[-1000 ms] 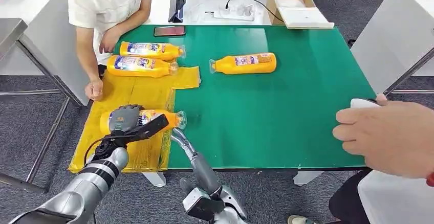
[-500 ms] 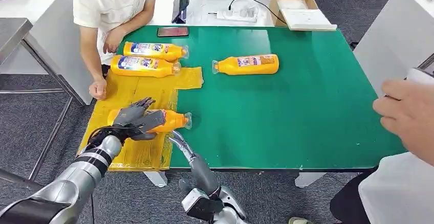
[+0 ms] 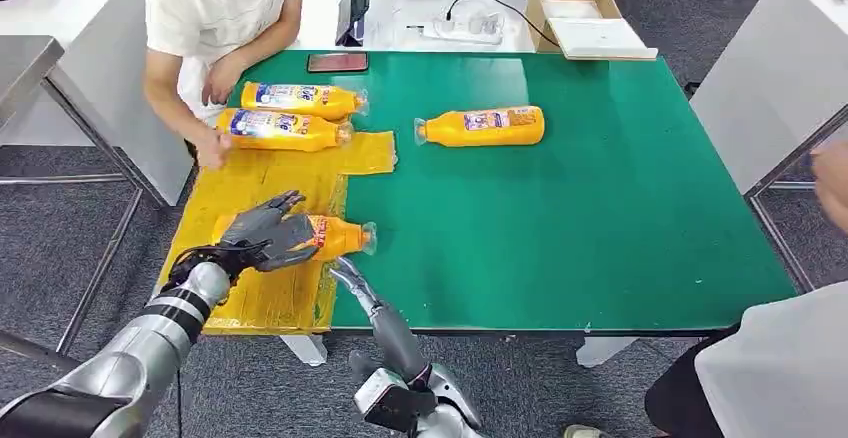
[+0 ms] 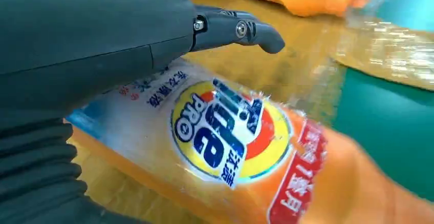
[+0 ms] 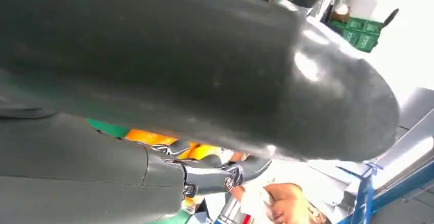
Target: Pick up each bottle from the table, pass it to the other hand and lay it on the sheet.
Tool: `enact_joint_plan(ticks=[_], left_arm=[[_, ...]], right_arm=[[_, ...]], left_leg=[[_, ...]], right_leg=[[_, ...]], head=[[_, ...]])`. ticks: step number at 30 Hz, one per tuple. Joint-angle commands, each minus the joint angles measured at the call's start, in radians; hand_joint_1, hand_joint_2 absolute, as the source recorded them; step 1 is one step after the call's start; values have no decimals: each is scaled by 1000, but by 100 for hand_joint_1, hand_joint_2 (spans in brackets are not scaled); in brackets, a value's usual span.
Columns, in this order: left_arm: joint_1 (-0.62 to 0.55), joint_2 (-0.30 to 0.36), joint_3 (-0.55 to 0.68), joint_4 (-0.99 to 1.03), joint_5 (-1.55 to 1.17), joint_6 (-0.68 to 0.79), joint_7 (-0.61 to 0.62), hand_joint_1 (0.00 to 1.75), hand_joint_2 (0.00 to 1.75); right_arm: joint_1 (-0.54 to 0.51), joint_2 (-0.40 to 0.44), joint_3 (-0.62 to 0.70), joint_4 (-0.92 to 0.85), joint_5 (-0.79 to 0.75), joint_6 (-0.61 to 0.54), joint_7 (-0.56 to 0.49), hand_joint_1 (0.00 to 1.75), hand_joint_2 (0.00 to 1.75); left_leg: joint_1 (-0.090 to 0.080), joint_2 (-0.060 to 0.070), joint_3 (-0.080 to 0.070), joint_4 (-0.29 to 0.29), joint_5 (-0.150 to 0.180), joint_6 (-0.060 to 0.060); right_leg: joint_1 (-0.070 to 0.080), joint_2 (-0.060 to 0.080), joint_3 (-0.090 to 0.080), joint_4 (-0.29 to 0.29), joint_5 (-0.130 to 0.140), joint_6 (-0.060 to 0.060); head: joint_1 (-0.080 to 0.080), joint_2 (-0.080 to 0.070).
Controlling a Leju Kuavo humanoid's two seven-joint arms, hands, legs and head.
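Left hand (image 3: 268, 235) hovers with fingers spread wide over the near bottle (image 3: 335, 236), holding nothing; the bottle lies on its side on the yellow sheet (image 3: 262, 303) right under the palm, cap poking past the sheet's edge toward the green table (image 3: 560, 228). Right hand (image 3: 352, 280) is held well up at the table edge, its fingers fully open. Risk, as I judge it: a spread finger brushing the round bottle could roll it off the sheet. One bottle (image 3: 482, 125) lies well beyond, and a person's hand (image 3: 210, 148) touches another (image 3: 280, 129).
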Motion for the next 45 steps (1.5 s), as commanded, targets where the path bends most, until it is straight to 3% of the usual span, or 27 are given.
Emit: enact_joint_plan(ticks=[1,4,5,7,10,14,20,22,24,25,28,29,35,37,39,42,45], left_arm=[[164,38,-30,-283,266,3,-40,0,0],[247,-22,57,-462,444,136,-84,0,0],[261,-36,60,-508,441,244,-87,0,175],[268,-72,69,-563,488,340,-126,0,175],[297,-108,96,-649,732,258,-143,0,175],[334,-93,73,-719,852,203,-109,0,175],[396,-104,75,-813,854,281,-157,0,175],[425,-112,80,-856,865,305,-164,0,175],[516,-121,83,-961,913,334,-145,0,175],[558,-116,70,-1000,909,350,-125,0,175],[687,-110,13,-1056,740,497,-125,0,175],[739,-112,-4,-1069,717,513,-126,0,175],[742,-108,-12,-1072,711,522,-135,0,175],[784,-119,-5,-1094,705,540,-129,0,175],[845,-117,-10,-1134,672,585,-152,0,175],[888,-129,4,-1134,380,780,-183,0,175],[879,-142,-4,-1102,389,735,-161,0,175]], right_arm=[[6,27,-33,75,0,2,-16,0,0],[14,16,-33,64,6,-10,-22,0,0],[13,10,-30,62,9,-27,-30,0,0],[11,-11,8,18,-15,45,-65,0,0],[40,-23,-3,-63,-166,243,-65,0,0],[60,-28,-30,-99,-200,285,-65,0,0],[84,-14,-82,-116,-229,252,-65,0,0],[102,-11,-104,-156,-225,199,-65,0,0],[149,-17,-145,-218,-205,49,-52,0,0],[178,-20,-166,-271,-203,-6,-53,0,175],[263,-44,-234,-453,-36,-374,-65,0,175],[288,-60,-259,-501,-28,-451,-65,0,175],[293,-65,-262,-508,-32,-445,-65,0,175],[323,-59,-312,-530,-65,-498,-50,0,175],[367,-55,-429,-572,97,-509,-46,0,175],[377,-99,-476,-547,158,-461,79,0,175],[324,-161,-468,-454,272,-371,148,0,175]], left_leg=[[0,4,1,-2,0,-1],[0,4,0,-1,0,-1],[0,3,0,-1,0,-1],[0,2,-2,0,0,-1],[0,1,-7,1,0,-1],[0,3,-8,1,-1,-1],[0,5,-8,0,-2,-1],[0,4,-8,0,-2,-1],[0,4,-10,0,-1,-1],[0,4,-8,0,-2,-1],[0,5,-8,-1,-2,-1],[-1,6,-6,-2,-3,-1],[-1,4,-10,-1,-3,-1],[-1,5,-13,0,-3,-1],[0,6,-9,0,-4,-2],[-1,5,-9,-1,-4,-1],[0,6,-7,-2,-5,-1]], right_leg=[[0,3,0,-1,1,-1],[1,2,-1,-1,0,-2],[1,1,-1,-1,0,-1],[0,0,-3,-1,0,-1],[1,-2,-8,0,-1,-1],[1,1,-9,0,-1,-1],[1,1,-10,-1,-1,-2],[1,1,-10,0,-1,-2],[0,1,-12,-1,0,-1],[1,1,-10,0,-1,-2],[0,2,-10,-1,-1,-1],[0,2,-9,-2,-2,-1],[0,0,-12,-2,-2,-1],[-1,2,-16,-1,-1,-1],[1,2,-12,-2,-2,-2],[0,1,-12,-2,-2,-1],[0,2,-9,-4,-2,-1]], head=[[0,0],[0,0],[0,0],[0,0],[0,0],[0,0],[0,0],[0,0],[0,0],[0,0],[0,0],[0,0],[1,0],[0,0],[0,0],[0,0],[0,0]])
